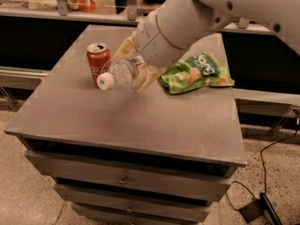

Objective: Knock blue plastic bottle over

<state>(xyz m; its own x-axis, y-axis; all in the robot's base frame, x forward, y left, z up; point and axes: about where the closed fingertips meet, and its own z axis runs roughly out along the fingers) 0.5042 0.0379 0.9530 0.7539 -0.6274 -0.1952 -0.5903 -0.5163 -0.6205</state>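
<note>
The clear plastic bottle [123, 73] with a white screw cap is tipped almost flat, cap pointing to the front left, just right of the red soda can [98, 63]. My gripper [137, 69] with tan fingers is around the bottle's body, at the end of the big white arm [187, 22] that reaches in from the upper right. The bottle's base is hidden behind the fingers. The bottle hangs clear above the grey table top [131, 121].
The red can stands upright, close to the bottle's cap. A green snack bag [197, 73] lies to the right of the gripper. The table has drawers in front. A counter with objects runs behind. A cable and plug lie on the floor at the bottom right.
</note>
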